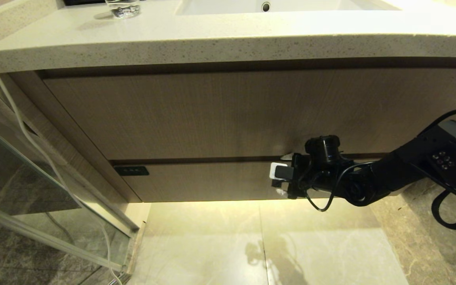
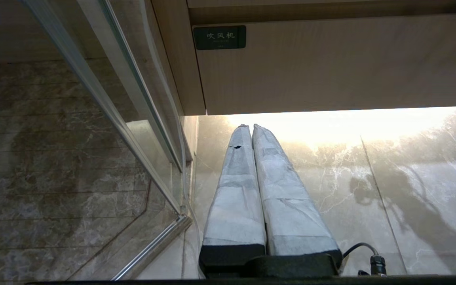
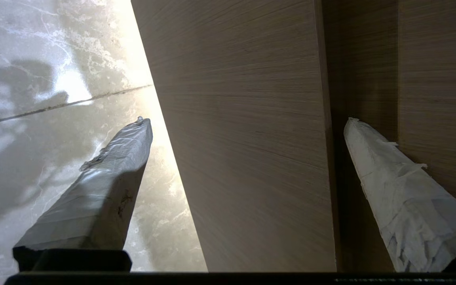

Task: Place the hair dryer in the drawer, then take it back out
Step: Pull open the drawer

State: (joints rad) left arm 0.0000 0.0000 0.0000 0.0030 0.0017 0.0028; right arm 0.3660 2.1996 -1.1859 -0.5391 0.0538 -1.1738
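Wrapped fingers (image 3: 105, 178) of the right gripper (image 1: 281, 176) are spread wide, straddling the closed drawer (image 1: 212, 182), one below its front, one at the gap above it. Both should be seated squarely before a straight pull is made. Left of the drawer's label (image 2: 219, 37), glass is shown by the head view and the left wrist view, where the left gripper (image 2: 250, 128) is pressed together, empty. No hair dryer is seen.

Matt, fine-grained light wood is fronting the drawer (image 3: 247, 138) spanning the gap between the right gripper's (image 3: 247, 120) wide-apart, crinkled white tape-wrapped fingers (image 3: 109, 174), while glossy veined marble floor (image 3: 34, 79) is gleaming beyond one fingertip.
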